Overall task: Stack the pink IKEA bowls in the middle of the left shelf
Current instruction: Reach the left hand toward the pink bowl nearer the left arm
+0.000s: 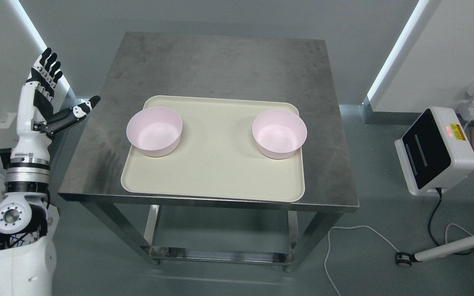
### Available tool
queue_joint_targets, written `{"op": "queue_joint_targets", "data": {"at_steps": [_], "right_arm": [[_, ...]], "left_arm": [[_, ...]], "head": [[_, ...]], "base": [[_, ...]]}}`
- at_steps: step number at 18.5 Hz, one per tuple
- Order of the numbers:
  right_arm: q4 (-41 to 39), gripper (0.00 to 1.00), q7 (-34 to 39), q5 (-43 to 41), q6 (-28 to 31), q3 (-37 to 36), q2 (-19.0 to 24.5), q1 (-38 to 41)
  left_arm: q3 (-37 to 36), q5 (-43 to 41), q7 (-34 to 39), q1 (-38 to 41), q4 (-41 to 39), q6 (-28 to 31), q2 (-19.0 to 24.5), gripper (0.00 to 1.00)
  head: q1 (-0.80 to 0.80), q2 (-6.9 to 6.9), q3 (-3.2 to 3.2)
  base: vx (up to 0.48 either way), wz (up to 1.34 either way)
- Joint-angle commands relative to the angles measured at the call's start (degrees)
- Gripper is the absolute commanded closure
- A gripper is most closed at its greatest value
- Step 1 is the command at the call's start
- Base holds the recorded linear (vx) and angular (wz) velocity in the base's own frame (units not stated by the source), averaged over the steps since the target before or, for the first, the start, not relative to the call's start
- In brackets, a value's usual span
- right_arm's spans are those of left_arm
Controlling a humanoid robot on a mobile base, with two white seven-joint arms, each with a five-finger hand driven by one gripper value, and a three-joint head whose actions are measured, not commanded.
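Two pink bowls stand upright and apart on a cream tray (pixel 216 172) on a steel table (pixel 220 61). The left bowl (pixel 154 131) is at the tray's left side, the right bowl (pixel 279 133) at its right side. My left hand (pixel 52 90) is raised beside the table's left edge, fingers spread and thumb pointing toward the table, holding nothing. It is left of the left bowl and apart from it. My right arm is not in view.
A white and black device (pixel 434 152) with a cable stands on the floor at the right. A white cable (pixel 356 234) and a wheeled stand leg (pixel 447 250) lie on the floor at the lower right. The table has a lower frame (pixel 220 255).
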Motion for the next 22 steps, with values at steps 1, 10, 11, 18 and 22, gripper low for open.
{"op": "queue_joint_targets", "data": {"at_steps": [1, 10, 11, 18, 22], "right_arm": [[-1.93, 0.00, 0.01, -0.32, 0.25, -0.62, -1.00, 1.66], [-1.93, 0.00, 0.01, -0.41, 0.25, -0.62, -1.00, 1.66], [-1.93, 0.00, 0.01, -0.32, 0.16, -0.62, -1.00, 1.66], [-1.93, 0.00, 0.01, -0.32, 0.16, -0.62, -1.00, 1.66], [-1.93, 0.00, 0.01, -0.32, 0.16, -0.62, -1.00, 1.66]], "left_arm": [[2.95, 0.03, -4.93, 1.58, 0.35, -0.60, 4.74, 0.00], [-2.88, -0.05, -34.41, -9.57, 7.73, -1.57, 21.70, 0.02], [-7.88, -0.40, -34.33, -11.85, 8.17, -1.48, 22.85, 0.02], [-25.42, -18.95, -35.20, -19.95, 12.92, 0.10, 20.76, 0.00], [-25.69, -19.83, -38.80, -19.70, 13.18, 0.36, 20.57, 0.02]], "head": [[0.00, 0.00, 0.00], [0.00, 0.00, 0.00], [0.00, 0.00, 0.00], [0.00, 0.00, 0.00], [0.00, 0.00, 0.00]], "base": [[0.070, 0.00], [0.026, 0.00], [0.000, 0.00], [0.001, 0.00], [0.000, 0.00]]}}
